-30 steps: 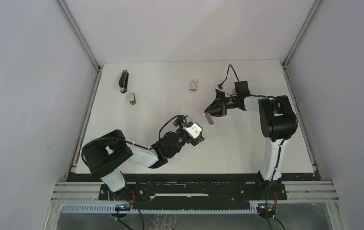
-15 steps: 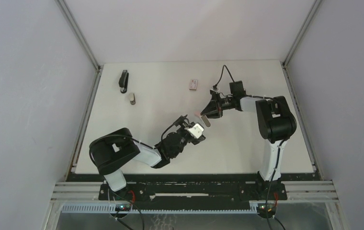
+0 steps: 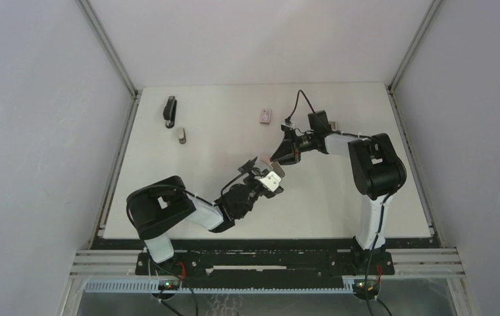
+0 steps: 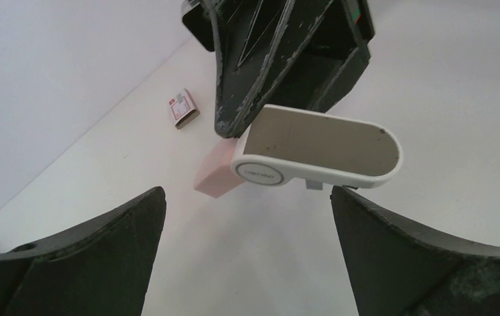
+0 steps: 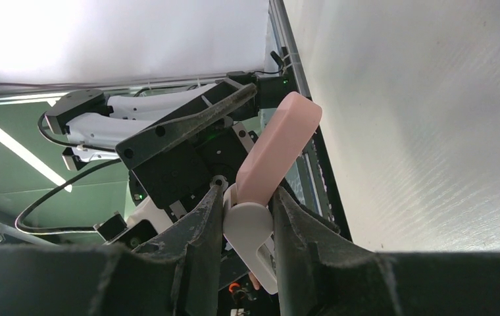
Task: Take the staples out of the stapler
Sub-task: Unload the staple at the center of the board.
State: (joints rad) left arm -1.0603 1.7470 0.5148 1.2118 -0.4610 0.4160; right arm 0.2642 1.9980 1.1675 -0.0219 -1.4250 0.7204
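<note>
The left gripper [image 4: 247, 217] shows its 2 dark fingers [image 4: 96, 250] at the bottom corners, spread wide over the white table [image 4: 458, 99]. Just beyond them, the right gripper [image 4: 270, 108] reaches in from the top edge and pinches a small pink-and-white device [image 4: 320, 141]. Its white-rimmed half shows a beige inner face and its pink half slants down behind. A small pink-and-white box [image 4: 183, 108] lies flat farther back on the left, well apart.

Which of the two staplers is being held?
The pink-and-white stapler, clamped in the right tool; the black stapler lies untouched at far left.
</note>
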